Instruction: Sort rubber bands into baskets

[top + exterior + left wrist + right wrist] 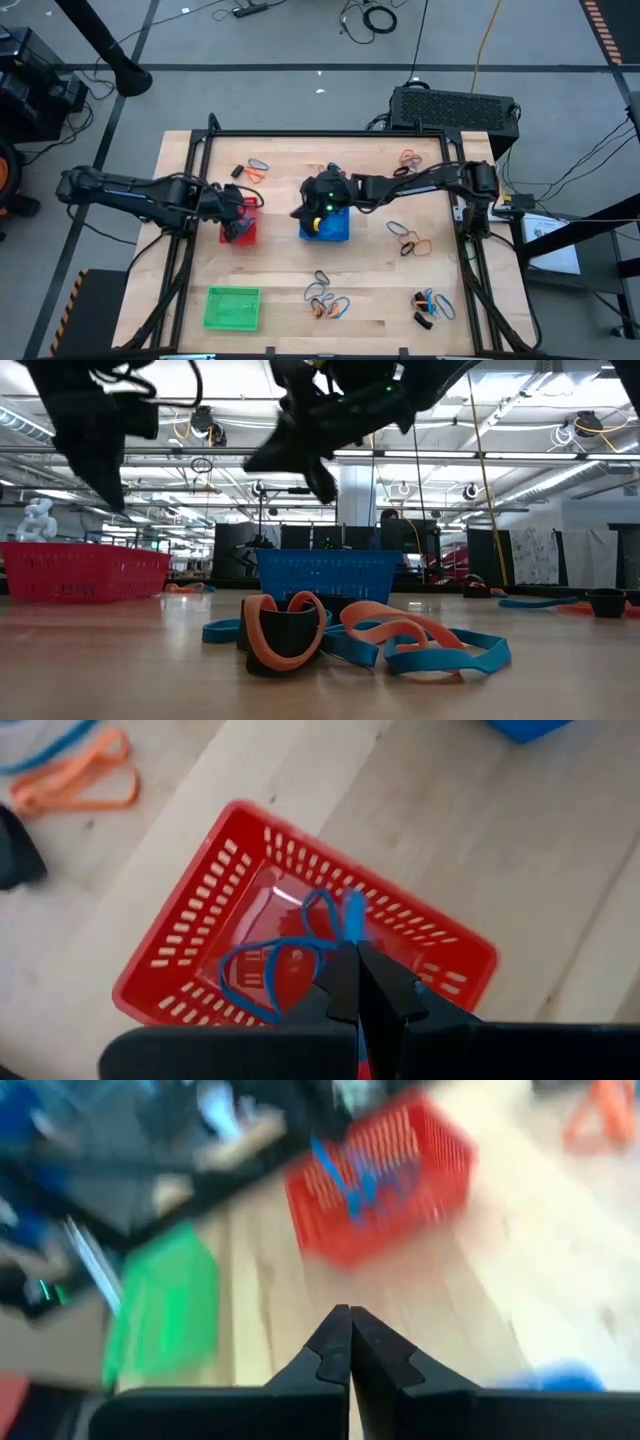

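Two grippers shut: left gripper (362,952) pinches a blue band (285,955) over the red basket (190,945); right gripper (349,1320) empty above the blue basket (335,228). Risk: blue band released into red, likely a mis-sort, or it snags on the fingers. Green basket (232,307) bare. More bands (380,640) scattered on the wood table (280,270); workshop behind.

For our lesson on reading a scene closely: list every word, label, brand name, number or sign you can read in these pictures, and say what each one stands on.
None can be read.
The red basket, blue basket and green basket show no lettering.
The black box behind the table shows no legible marking.
The sheets beside the table's right edge are too small to read.
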You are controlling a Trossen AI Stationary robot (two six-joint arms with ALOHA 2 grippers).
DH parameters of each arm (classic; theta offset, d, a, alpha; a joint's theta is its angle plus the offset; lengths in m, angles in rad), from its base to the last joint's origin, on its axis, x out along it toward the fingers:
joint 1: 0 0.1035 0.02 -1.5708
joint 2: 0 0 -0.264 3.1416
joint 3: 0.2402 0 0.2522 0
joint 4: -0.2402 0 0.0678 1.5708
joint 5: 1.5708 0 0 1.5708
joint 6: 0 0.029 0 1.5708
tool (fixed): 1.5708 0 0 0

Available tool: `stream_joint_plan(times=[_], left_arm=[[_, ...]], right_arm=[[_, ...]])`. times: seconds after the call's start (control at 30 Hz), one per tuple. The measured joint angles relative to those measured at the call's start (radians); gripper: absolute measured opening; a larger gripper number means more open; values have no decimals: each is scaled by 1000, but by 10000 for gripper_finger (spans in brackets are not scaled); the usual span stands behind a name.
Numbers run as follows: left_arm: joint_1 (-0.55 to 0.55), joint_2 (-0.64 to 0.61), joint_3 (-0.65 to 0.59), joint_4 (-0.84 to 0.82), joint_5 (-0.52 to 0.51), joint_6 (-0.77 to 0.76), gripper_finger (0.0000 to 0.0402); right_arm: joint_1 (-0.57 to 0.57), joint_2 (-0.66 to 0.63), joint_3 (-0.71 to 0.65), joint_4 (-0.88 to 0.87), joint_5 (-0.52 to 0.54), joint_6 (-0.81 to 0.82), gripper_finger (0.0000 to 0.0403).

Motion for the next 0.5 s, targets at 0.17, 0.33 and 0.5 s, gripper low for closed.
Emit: stream_joint_plan(times=[0.17, 0.33, 0.5], left_arm=[[0, 5, -40, 0, 0, -26, 0], [0, 17, -42, 16, 0, -26, 7], [0, 34, -42, 21, 0, -26, 39]], right_arm=[[7, -87, 0, -345, -24, -88, 0], [24, -169, -2, -624, -23, -157, 0], [58, -259, -1, -816, -21, -187, 0]])
